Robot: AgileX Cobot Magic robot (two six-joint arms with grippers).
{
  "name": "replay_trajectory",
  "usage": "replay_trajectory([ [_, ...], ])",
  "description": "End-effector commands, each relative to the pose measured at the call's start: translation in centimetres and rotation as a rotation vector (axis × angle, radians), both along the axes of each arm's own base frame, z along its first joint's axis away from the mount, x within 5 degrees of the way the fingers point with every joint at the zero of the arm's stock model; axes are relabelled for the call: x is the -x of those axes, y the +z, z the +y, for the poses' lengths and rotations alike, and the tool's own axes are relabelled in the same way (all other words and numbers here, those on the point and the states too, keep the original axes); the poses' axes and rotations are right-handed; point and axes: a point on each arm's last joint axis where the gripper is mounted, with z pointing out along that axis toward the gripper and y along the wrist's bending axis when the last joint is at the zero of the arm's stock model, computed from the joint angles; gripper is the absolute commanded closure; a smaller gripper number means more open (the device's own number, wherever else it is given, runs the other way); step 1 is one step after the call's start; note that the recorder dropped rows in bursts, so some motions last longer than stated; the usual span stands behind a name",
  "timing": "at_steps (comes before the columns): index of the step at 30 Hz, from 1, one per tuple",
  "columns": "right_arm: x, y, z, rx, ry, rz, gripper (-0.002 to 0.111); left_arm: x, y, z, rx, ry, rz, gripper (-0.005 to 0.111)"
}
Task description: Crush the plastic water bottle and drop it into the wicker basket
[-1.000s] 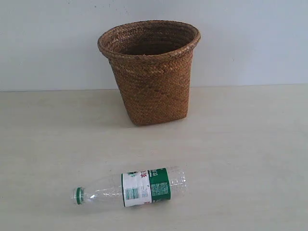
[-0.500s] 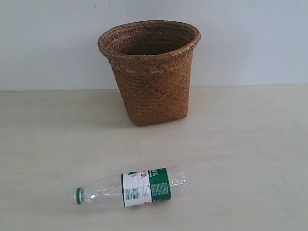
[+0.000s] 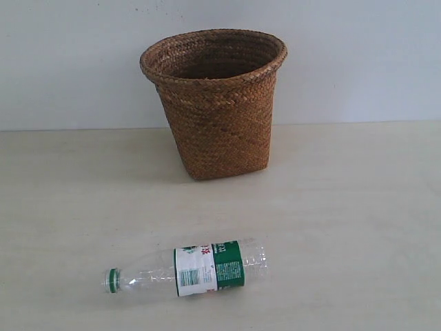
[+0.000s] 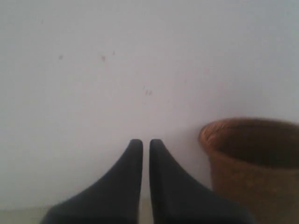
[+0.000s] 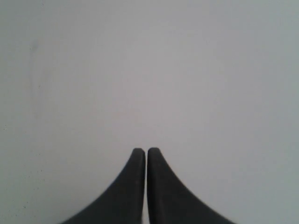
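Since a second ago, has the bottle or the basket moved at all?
Nothing visibly changed. The bottle lies on its side on the table in the same spot, and the basket stands upright behind it, as before.

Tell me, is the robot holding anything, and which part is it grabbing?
Nothing. The left gripper and right gripper are both closed and empty, and the bottle lies on its side on the table, untouched.
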Motion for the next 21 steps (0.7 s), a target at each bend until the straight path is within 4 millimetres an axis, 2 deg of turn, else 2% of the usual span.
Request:
replay_trajectory([
  [1, -1.9, 2.9, 0.1, 0.045, -0.025, 0.055, 0.108, -3.8, -0.7, 0.6, -0.097, 0.086, 0.247, 0.102],
  [6, -5.7, 5.5, 0.2, 0.095, -0.038, 0.184, 0.108, -6.4, -1.8, 0.0, -0.276, 0.098, 0.463, 0.102],
  [11, -11.1, 6.3, 0.4, 0.233, -0.054, 0.485, 0.108, -8.0, -2.7, -1.8, -0.422, 0.05, 0.683, 0.102],
  [17, -16.2, 4.9, 0.4, 0.361, -0.061, 0.806, 0.108, -9.0, -2.9, -5.0, -0.561, -0.159, 0.824, 0.102],
  [21, -18.7, 3.5, 1.6, 0.504, 0.017, 0.994, 0.108, -9.5, -3.6, -6.3, -0.608, -0.324, 0.865, 0.102],
])
